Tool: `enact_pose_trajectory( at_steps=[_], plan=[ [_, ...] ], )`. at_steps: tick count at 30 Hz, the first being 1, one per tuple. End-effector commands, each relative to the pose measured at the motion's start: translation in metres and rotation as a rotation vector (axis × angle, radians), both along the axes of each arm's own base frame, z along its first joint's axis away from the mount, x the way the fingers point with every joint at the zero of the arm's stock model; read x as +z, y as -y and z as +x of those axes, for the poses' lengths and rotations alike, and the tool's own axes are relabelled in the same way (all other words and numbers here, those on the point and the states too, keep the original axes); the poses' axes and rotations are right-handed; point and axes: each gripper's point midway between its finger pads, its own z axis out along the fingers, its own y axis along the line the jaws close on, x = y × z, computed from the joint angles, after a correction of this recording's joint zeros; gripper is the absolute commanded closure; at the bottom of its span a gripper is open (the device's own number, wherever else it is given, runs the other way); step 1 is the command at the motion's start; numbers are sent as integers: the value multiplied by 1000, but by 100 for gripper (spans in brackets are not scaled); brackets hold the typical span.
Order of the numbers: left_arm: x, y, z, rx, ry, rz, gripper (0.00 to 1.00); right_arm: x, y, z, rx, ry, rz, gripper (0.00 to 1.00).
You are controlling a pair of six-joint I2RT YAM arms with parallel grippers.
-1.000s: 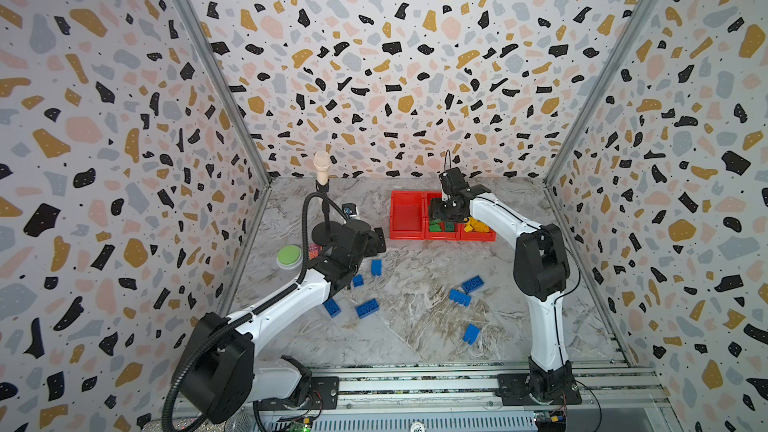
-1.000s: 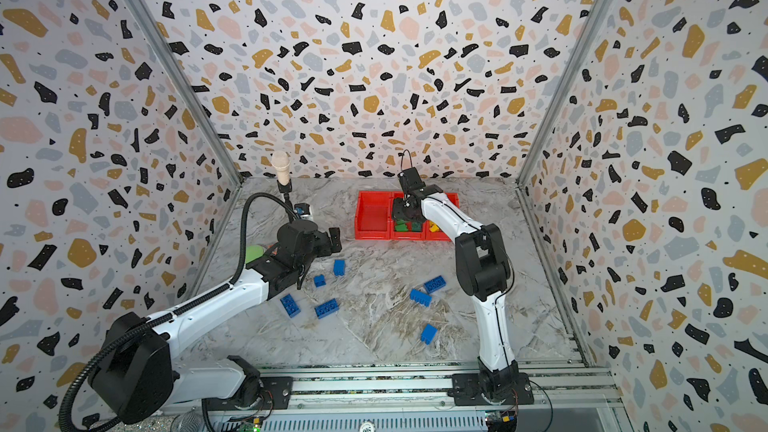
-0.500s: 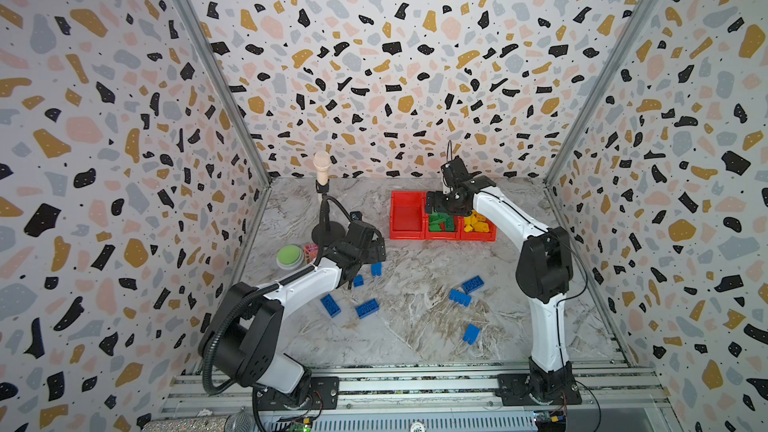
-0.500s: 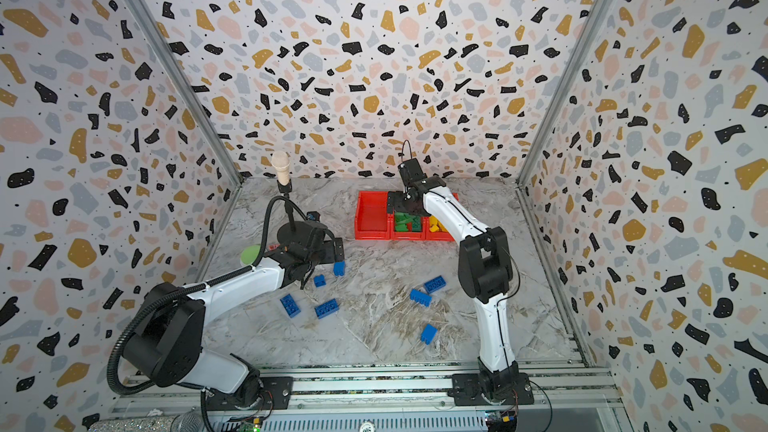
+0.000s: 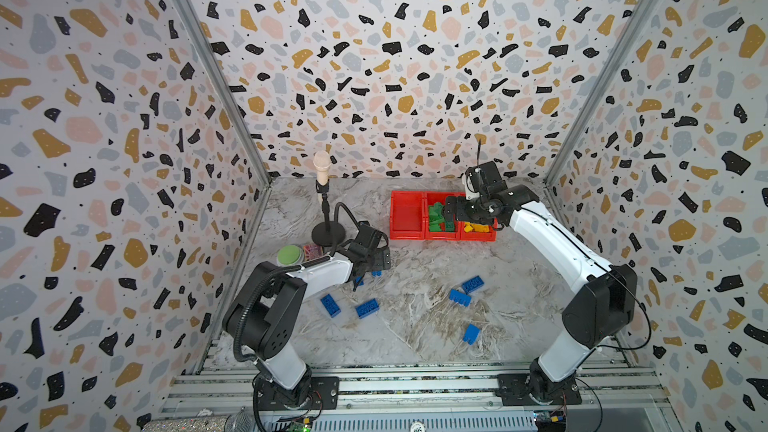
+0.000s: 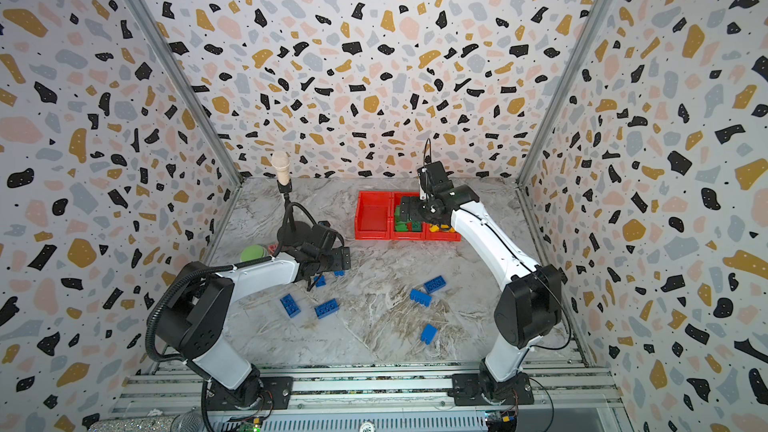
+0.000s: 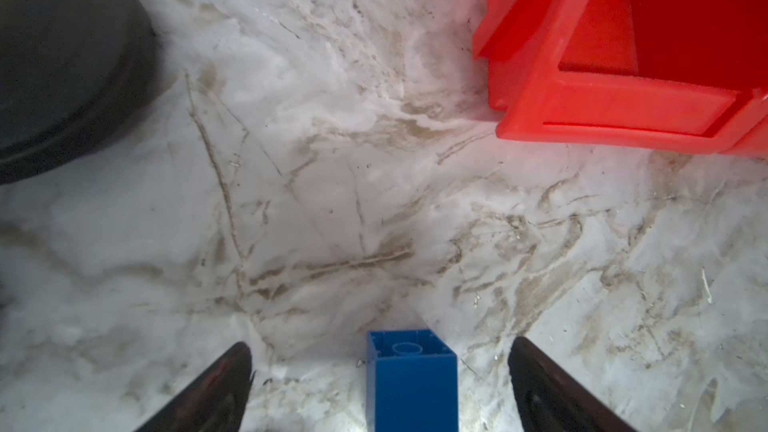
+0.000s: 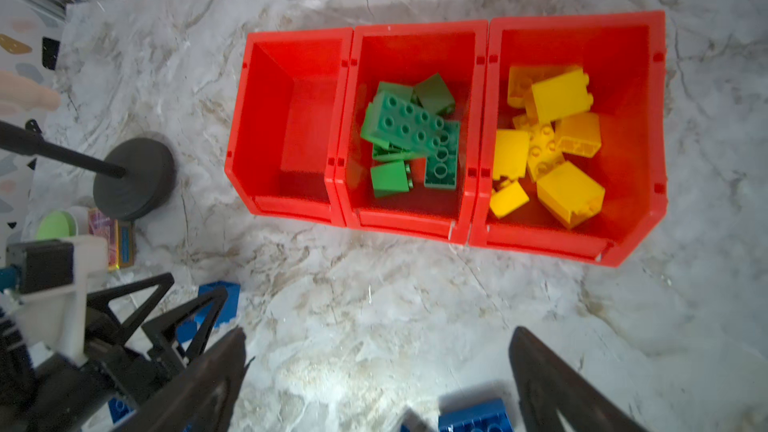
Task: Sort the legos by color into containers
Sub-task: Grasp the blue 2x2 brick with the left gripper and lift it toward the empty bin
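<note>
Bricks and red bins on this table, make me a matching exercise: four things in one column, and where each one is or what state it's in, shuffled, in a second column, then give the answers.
Things
1. green bricks
2. yellow bricks
3. blue bricks
4. bin at the left end of the row, as both top views show it

Places or states
A. loose on the table
B. holds nothing
C. in the middle bin
D. in the bin at the right end

Pairs: 1-C, 2-D, 3-A, 4-B
</note>
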Motion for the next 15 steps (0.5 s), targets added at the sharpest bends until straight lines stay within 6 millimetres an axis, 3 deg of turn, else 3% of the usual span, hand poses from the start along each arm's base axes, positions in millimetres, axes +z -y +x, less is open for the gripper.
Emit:
enact_pose_trajectory(
  at_steps=[1,8,15],
  plan=[
    [4,10,4,-6,3,-8,6,10,11,-17,1,10,11,1],
    [-18,14,1,-10,-54,59,25,3,20,-39,8,-3,24,1],
    [-21,9,-7,10,-79,94,56,1,36,-56,-14,3,39,1]
  ],
)
